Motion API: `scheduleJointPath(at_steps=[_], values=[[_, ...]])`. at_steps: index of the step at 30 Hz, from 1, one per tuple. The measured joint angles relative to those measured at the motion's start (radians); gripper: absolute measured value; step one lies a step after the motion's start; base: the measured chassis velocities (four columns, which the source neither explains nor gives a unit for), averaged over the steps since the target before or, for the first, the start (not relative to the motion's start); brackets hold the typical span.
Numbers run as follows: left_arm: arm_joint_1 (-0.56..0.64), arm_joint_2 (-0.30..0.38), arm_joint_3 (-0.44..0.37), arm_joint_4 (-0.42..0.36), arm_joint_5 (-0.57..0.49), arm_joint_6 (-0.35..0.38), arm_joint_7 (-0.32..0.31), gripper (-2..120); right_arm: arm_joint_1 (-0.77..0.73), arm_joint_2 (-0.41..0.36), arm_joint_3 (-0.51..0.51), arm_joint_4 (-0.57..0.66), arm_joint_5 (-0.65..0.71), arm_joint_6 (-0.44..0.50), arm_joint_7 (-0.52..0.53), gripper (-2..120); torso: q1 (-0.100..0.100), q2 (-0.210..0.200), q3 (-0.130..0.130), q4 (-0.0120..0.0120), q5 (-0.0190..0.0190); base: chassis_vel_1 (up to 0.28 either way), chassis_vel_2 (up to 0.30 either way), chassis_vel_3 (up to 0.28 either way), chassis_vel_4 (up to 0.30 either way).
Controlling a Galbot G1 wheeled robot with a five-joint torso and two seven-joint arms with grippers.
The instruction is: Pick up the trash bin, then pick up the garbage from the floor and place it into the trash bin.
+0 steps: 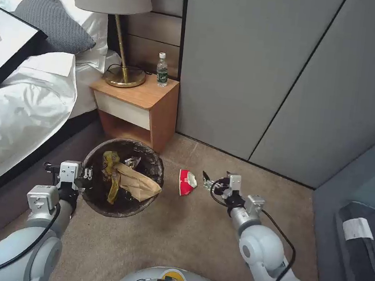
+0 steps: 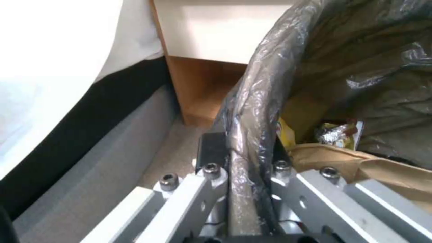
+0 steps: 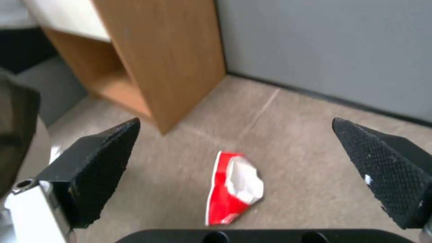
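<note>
A crushed red and white paper cup [image 1: 187, 182] lies flat on the floor [image 1: 194, 240], near the middle of the head view. It looks very light and soft, already squashed. It should not break, but it could slide on the carpet or bend more when pinched. I think the best place to take hold is across its thin, flattened body, near the middle, so that both sides get pressed at once.

The right gripper [image 1: 207, 182] hangs just beside the cup, a little to its right in the head view. Its two black fingers [image 3: 97, 172] stand wide apart, with the cup [image 3: 233, 187] low between them in the right wrist view. Nothing is held there yet.

To the left of the cup, in the lower left part of the head view, is the trash bin [image 1: 122, 177]. Its dark crinkly bag is folded over the rim. A brown paper scrap [image 1: 139, 184] and a yellow wrapper [image 1: 111, 168] are already inside. The bin seems light, and the bag looks thin and slippery.

The left gripper [image 1: 88, 175] is clamped tight on the rim of the bin at its left side. In the left wrist view the rim and bag [image 2: 252, 135] run right between its metal fingers.

Behind the bin stands a wooden nightstand [image 1: 137, 107] with a lamp [image 1: 119, 24] and a water bottle [image 1: 162, 70] on top. The bed [image 1: 25, 95] is at the upper left.
</note>
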Motion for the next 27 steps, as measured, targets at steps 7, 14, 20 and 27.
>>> scheduleJointPath(at_steps=[7, 14, 20, 27], values=[[0.009, -0.003, -0.003, -0.01, -0.001, 0.006, -0.007, 4, 0.111, -0.028, -0.086, -0.143, 0.039, -0.018, -0.021, 100, 0.0, 0.0, 0.0, 0.0002, 0.0001, 0.0, 0.0, 0.0, 0.0], [0.008, -0.003, -0.004, -0.01, -0.001, 0.013, -0.012, 4, 0.229, -0.045, -0.147, -0.265, 0.064, -0.03, -0.038, 100, 0.0, 0.0, 0.0, 0.0003, 0.0001, 0.0, 0.0, 0.0, 0.0], [-0.001, -0.004, -0.001, -0.01, -0.002, 0.018, -0.017, 4, 0.287, -0.04, -0.178, -0.34, 0.08, -0.039, -0.038, 100, 0.0, 0.0, 0.0, 0.0, -0.0001, 0.0, 0.0, 0.0, 0.0], [-0.001, -0.004, 0.002, -0.01, -0.002, 0.019, -0.018, 4, 0.346, -0.011, -0.216, -0.472, 0.077, -0.028, -0.037, 100, 0.0, 0.0, 0.0, 0.0002, 0.0, 0.0, 0.0, 0.0, 0.0]])
